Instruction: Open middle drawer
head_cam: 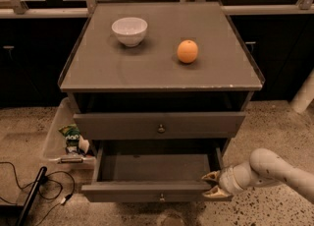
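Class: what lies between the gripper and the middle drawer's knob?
Only bare grey front of the middle drawer, in the camera view; the gripper sits at its right corner.
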You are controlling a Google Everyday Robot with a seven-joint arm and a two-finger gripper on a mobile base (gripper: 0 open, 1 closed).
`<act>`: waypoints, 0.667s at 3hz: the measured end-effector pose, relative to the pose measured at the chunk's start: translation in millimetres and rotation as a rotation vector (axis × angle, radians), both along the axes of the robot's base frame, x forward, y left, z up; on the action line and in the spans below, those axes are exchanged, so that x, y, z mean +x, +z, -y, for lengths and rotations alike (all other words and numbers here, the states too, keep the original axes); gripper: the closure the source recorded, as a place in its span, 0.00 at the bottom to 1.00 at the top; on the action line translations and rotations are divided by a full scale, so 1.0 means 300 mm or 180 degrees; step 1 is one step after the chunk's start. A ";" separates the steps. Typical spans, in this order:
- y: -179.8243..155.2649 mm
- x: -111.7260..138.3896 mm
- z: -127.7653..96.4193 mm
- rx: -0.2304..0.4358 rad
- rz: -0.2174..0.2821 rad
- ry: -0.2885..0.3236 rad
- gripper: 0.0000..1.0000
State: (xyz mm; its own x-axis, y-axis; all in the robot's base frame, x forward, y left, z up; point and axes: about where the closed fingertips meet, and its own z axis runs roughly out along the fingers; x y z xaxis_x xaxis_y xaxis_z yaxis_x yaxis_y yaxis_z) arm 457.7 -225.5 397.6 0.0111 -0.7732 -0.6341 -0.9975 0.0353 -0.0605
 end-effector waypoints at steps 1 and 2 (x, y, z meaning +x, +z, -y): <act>0.004 0.000 -0.001 0.0000 0.0000 0.0000 0.85; 0.005 -0.022 0.002 0.0030 -0.0002 -0.0019 1.00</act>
State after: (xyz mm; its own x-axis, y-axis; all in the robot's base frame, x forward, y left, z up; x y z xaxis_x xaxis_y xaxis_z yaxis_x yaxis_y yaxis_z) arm 451.1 -226.2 399.1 0.0060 -0.7672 -0.6414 -0.9973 0.0419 -0.0595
